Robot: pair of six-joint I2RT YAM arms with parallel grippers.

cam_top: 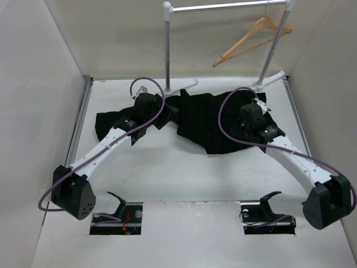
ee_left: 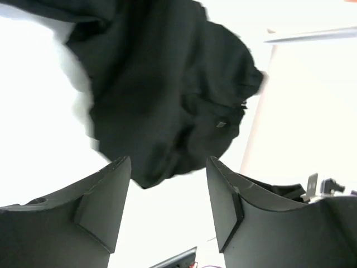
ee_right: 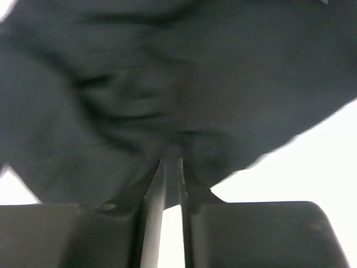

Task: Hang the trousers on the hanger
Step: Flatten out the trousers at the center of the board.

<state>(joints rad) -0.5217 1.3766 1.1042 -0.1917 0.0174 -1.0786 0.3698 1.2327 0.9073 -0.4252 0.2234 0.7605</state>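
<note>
The black trousers (cam_top: 209,120) lie crumpled across the far half of the table, with one leg reaching left. The tan wooden hanger (cam_top: 251,40) hangs on the rail at the back right, apart from the trousers. My left gripper (cam_top: 165,113) is open and empty over the middle of the cloth. In the left wrist view its jaws (ee_left: 168,167) stand wide apart just short of the trousers' edge (ee_left: 162,84). My right gripper (cam_top: 247,110) is above the right part of the trousers. In the right wrist view it (ee_right: 172,159) is closed and empty above the cloth (ee_right: 167,72).
The grey metal rail stand (cam_top: 223,6) rises at the back on two posts (cam_top: 167,50), and their white feet (cam_top: 266,81) touch the trousers' far edge. White walls enclose the table on the left, right and back. Two cut-outs (cam_top: 117,218) lie near the arm bases.
</note>
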